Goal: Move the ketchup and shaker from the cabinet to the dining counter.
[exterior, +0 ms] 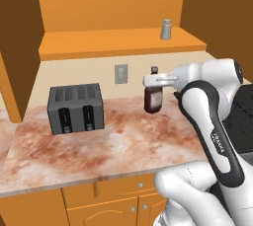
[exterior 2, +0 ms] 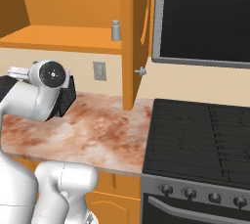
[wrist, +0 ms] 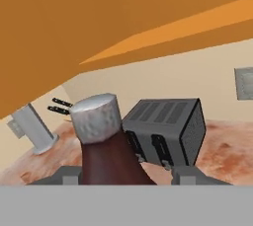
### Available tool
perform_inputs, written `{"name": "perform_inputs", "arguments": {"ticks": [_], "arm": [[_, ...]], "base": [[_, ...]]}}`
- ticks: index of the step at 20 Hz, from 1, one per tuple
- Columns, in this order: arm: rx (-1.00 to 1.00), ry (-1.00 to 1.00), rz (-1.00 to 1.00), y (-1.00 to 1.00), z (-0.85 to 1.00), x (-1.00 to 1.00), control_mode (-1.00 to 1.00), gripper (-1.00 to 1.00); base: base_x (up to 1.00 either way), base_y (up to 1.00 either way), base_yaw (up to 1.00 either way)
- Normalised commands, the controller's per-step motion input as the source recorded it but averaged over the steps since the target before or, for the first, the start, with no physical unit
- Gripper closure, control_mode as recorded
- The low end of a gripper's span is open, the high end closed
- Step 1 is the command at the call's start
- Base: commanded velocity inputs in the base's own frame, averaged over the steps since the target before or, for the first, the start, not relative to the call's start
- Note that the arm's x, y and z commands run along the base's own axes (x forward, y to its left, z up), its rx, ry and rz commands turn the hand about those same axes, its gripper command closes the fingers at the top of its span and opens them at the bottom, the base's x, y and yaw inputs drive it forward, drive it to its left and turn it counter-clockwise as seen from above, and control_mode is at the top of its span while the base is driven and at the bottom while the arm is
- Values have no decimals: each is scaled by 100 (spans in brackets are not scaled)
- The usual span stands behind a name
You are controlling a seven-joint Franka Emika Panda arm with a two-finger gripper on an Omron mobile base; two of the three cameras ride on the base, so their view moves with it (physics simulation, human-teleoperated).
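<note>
The open cabinet (exterior: 123, 42) carries the light-grey shaker (exterior: 166, 29) upright on its shelf. The dark reddish-brown ketchup (exterior: 153, 96) stands upright, neck up, above the marble tabletop (exterior: 99, 151), near the toaster (exterior: 75, 108). The tool (exterior: 150, 83) pinches its neck. The right base view adds a stove (exterior 2: 195, 140).

The ketchup (exterior: 153, 97), a dark reddish-brown bottle with a narrow neck and small cap, hangs upright above the marble worktop, its neck between the gripper's (exterior: 149, 80) 2 fingers. The shaker (exterior: 166, 29), a light-grey cylinder with a rounded cap, stands upright on the open cabinet's (exterior: 118, 42) orange shelf.
</note>
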Motion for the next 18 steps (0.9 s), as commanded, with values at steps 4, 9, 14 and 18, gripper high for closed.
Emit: {"name": "perform_inputs", "arguments": {"ticks": [4, 9, 14, 18], "arm": [[0, 0, 0, -13, -53, -1, -100, 100], [0, 0, 0, -2, -45, 0, -100, 100], [0, 0, 0, 0, -8, 0, -100, 100], [0, 0, 0, 0, 0, 0, -100, 100]], "base": [[0, 0, 0], [0, 0, 0], [0, 0, 0], [0, 0, 0]]}}
